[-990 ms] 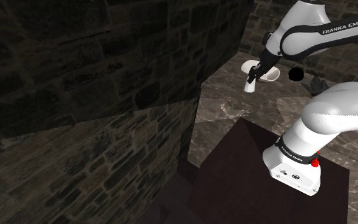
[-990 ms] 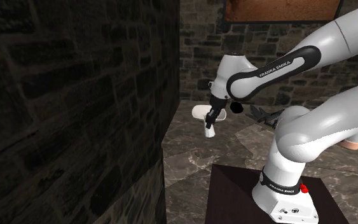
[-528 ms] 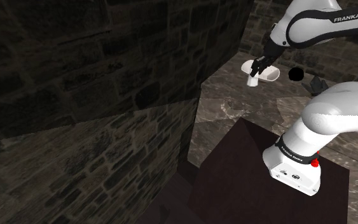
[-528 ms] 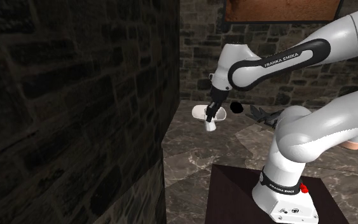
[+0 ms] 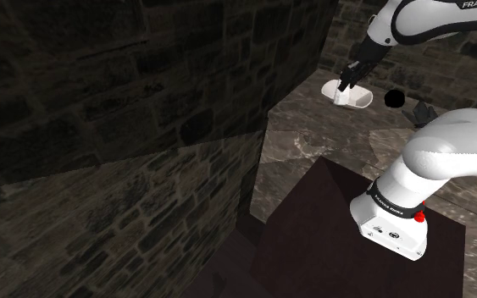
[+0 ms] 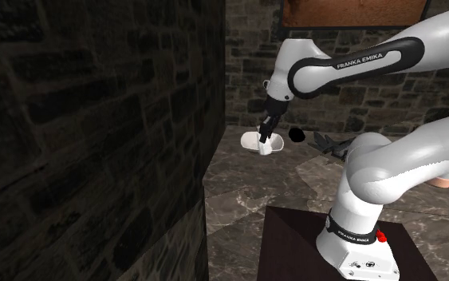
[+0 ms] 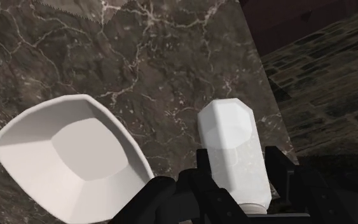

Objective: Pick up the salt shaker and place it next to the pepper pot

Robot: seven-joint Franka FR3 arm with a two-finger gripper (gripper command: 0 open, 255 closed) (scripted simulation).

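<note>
Wrist view — gripper (image 7: 238, 175) pinches white shaker (image 7: 229, 143), long axis along fingers (image 7: 279, 170) — beside white bowl (image 7: 63, 156).

The salt shaker (image 7: 233, 146) is plain white, and so is the bowl (image 7: 69, 156). The tool (image 7: 240, 172) is all black. The worktop (image 7: 171, 57) is dark grey-brown marble threaded with pale veins. The arm (image 6: 386, 164) is white with dark joints and white lettering on a black band, with a red button (image 5: 418, 217) on its base. The stand (image 5: 313, 245) is dark reddish brown, and the wall (image 5: 101, 127) shows dim grey-brown stone blocks.
</note>
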